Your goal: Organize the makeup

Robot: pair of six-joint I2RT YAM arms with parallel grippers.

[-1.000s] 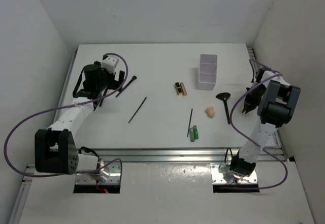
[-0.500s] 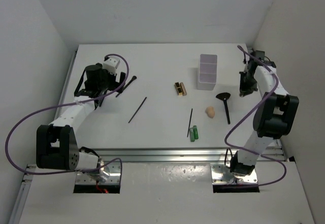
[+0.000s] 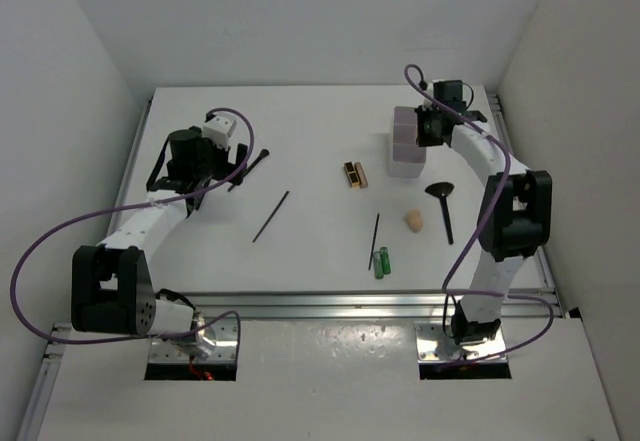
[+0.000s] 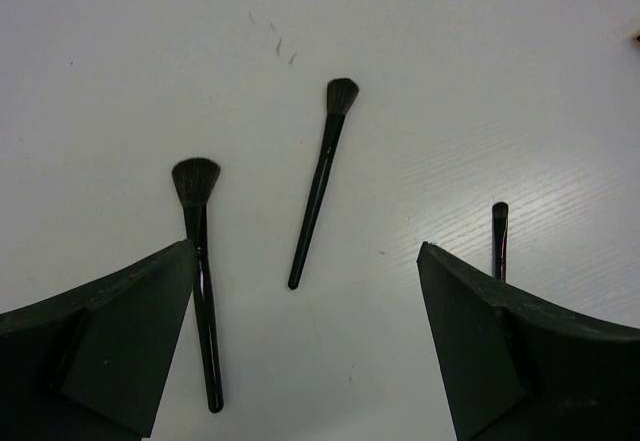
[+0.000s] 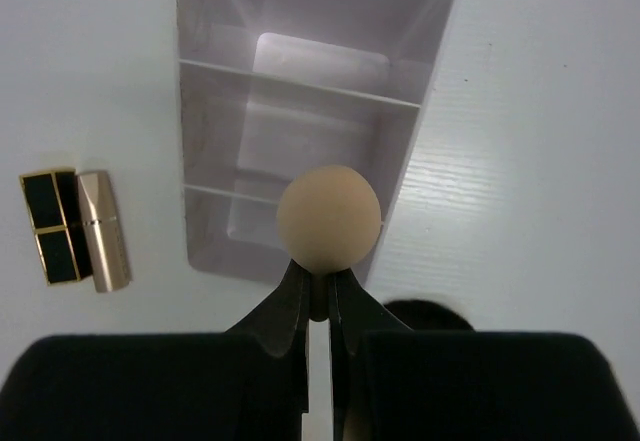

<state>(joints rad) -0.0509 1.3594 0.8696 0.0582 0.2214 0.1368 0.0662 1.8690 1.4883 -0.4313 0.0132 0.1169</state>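
While right gripper (image 5: 320, 279) pinches beige ball (image 5: 328, 216), left gripper (image 4: 305, 256) gapes over brush (image 4: 320, 176), bristles pointing away

White three-compartment box (image 3: 406, 167) – open-topped – on white table (image 3: 300, 131)

**Beneath the left wrist**

A black flared-head brush (image 4: 318, 189) lies at centre on the white tabletop (image 4: 500, 61), bristles toward 12 o'clock. A second black brush (image 4: 200, 261) lies at 8 o'clock. A thin black stick (image 4: 499, 236) shows at 4 o'clock. The left gripper (image 4: 305, 246) gapes wide.
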